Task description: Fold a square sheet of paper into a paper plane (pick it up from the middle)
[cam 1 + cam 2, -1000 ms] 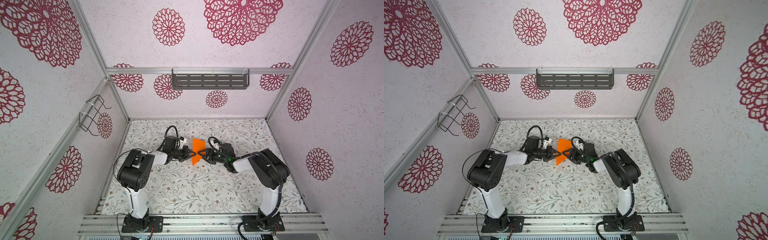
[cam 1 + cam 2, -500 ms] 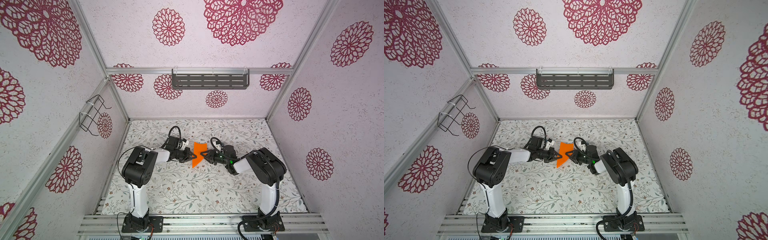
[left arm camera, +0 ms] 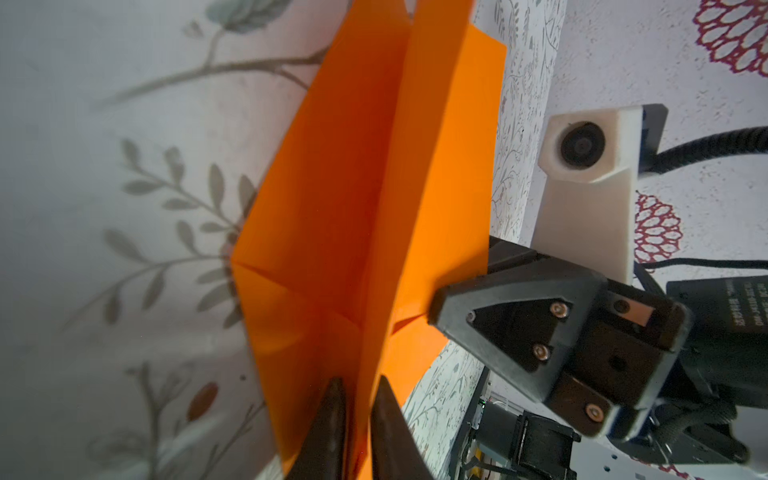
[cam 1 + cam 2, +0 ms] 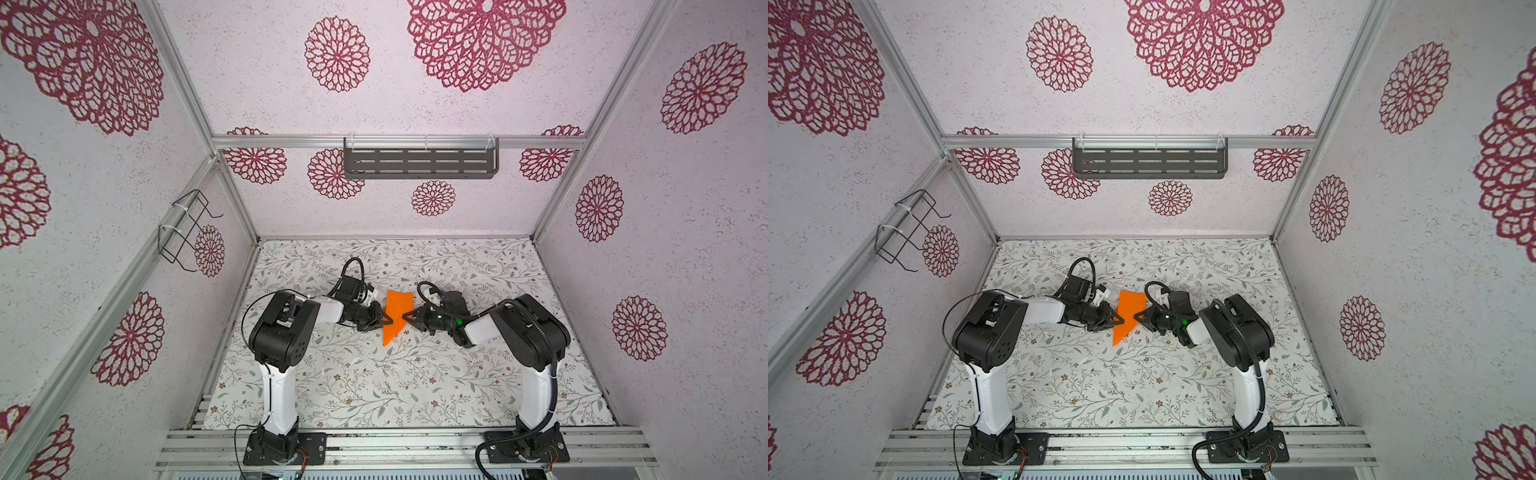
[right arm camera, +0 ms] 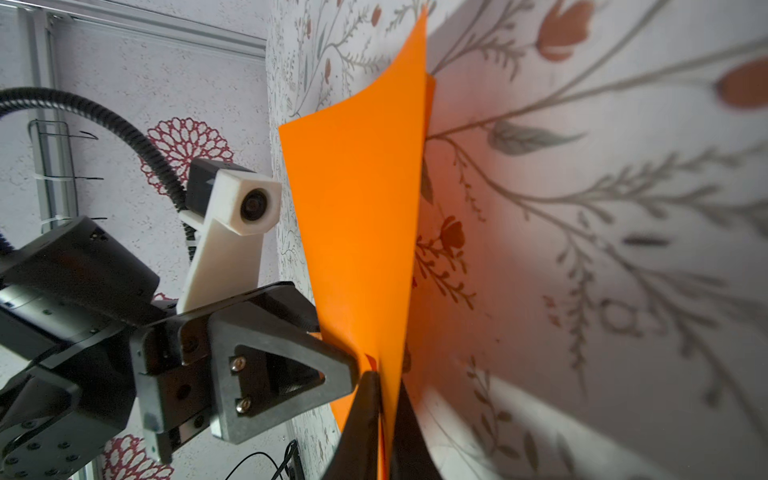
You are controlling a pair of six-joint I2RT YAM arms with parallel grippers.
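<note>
Stock of the cell, listed left to right, with a handling note.

- Wire rack: one, on the left wall.
- Left arm: one.
- Left gripper: one. In the left wrist view its jaws stand a narrow slit apart with a layer of paper between them. Whether they pinch it or only straddle it cannot be told.
- Orange paper sheet: one, part-folded, with a centre crease and slanted folds at one end. It stands on edge between the two grippers over the middle of the desk, pointed end down. Whether the point touches the desk cannot be told.
- Right gripper: one, clamped on the sheet's edge, facing the left gripper across the paper.
- Slotted shelf: one, dark, on the back wall.
- Right arm: one.

Handling note, as a judgement: the step looks like a change of grip on the centre fold in mid-air.
- The right gripper's pinch should carry the sheet alone while the left gripper shifts.
- Neither arm should pull away from the other, since thin paper tears or buckles readily.
- The layers need to stay matched along the crease before any fresh pinch.
- Moves are best small and slow, because a slip here would skew both wings.
</note>
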